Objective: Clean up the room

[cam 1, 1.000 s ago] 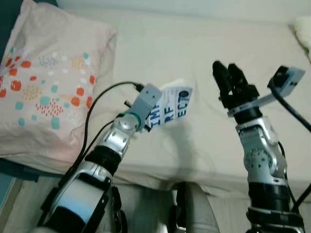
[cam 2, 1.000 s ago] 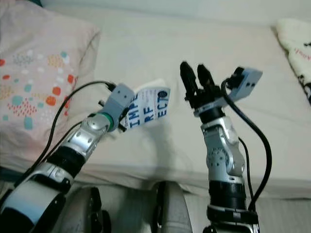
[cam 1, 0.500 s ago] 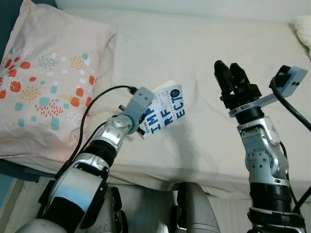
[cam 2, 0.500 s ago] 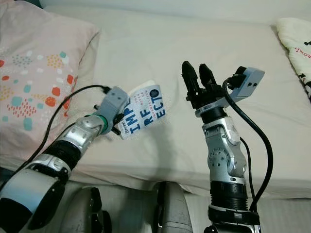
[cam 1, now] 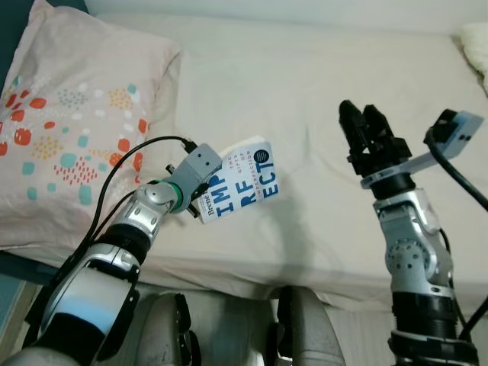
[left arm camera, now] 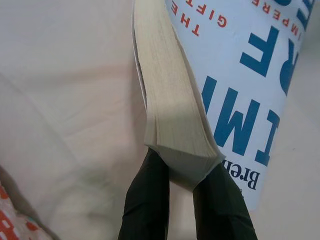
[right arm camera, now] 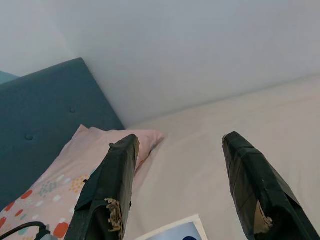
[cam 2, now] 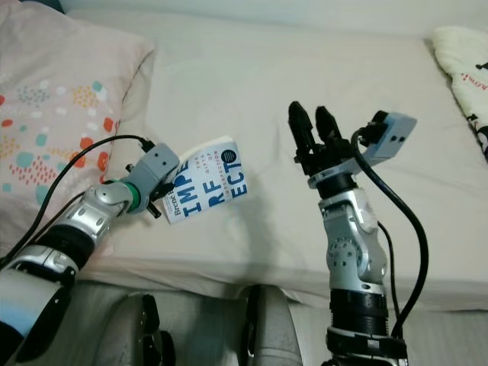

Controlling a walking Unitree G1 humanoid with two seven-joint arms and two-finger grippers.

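A paperback book (cam 1: pixel 244 181) with a white cover and big blue letters hangs well above the cream bed sheet (cam 1: pixel 305 69), near the bed's front edge. My left gripper (left arm camera: pixel 182 170) is shut on the book's lower corner, and its black fingers (left arm camera: pixel 147 200) pinch the page block between them. In the head views the left wrist (cam 1: pixel 194 169) sits to the left of the book. My right gripper (cam 1: pixel 360 114) is raised over the right half of the bed, open, fingers pointing forward, with nothing between them.
A pink pillow (cam 1: pixel 69 130) with coloured dots lies at the bed's left end, against a blue headboard (right arm camera: pixel 45 115). A cream cloth with red print (cam 2: pixel 461 53) lies at the far right. The bed's front edge (cam 1: pixel 320 278) runs just before my legs.
My left gripper has drawn the book leftward and nearer to me, and the cover now faces up more squarely. The right gripper has barely moved.
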